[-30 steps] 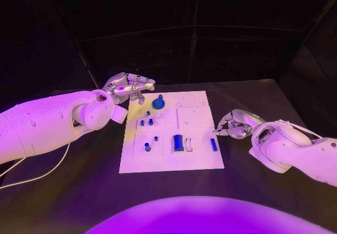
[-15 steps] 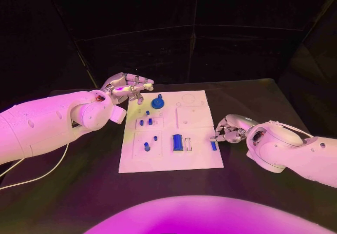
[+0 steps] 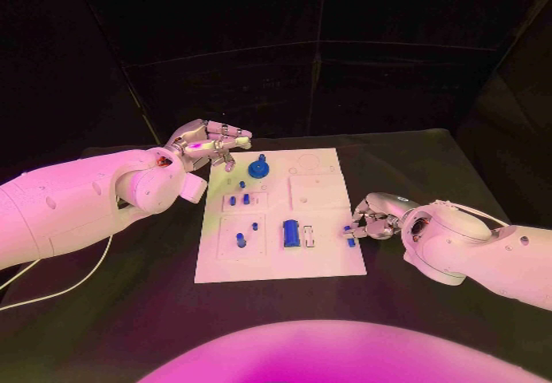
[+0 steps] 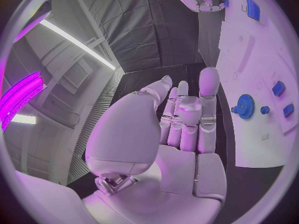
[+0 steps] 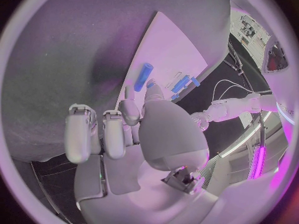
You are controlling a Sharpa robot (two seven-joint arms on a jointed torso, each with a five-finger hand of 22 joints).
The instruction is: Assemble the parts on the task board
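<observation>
The white task board [image 3: 322, 191] lies mid-table, and a long blue pin [image 3: 349, 235] rests near its right edge. My right hand [image 3: 374, 219] is low at that edge, fingertips reaching the pin's far end. In the right wrist view the pin [image 5: 143, 77] lies flat on the board [image 5: 177, 40] just past the thumb tip, with nothing in the hand [image 5: 134, 129]. My left hand [image 3: 210, 142] hovers by the board's far left corner, fingers apart and holding nothing. A blue gear [image 3: 260, 168] stands beside it, also seen as the gear [image 4: 244, 106] past the straight fingers [image 4: 187, 119].
A blue block [image 3: 291, 233] sits near the board's front middle beside an outlined slot [image 3: 309, 236]. Small blue pegs [image 3: 238, 199] and another peg [image 3: 241, 239] stand on the left half. Black table [image 3: 115, 279] surrounds the board, and a white cable [image 3: 69, 283] runs at the left.
My right hand has moved left and nearer, from off the board's right side to its edge, and its fingertips now reach the blue pin. The left hand has stayed in place.
</observation>
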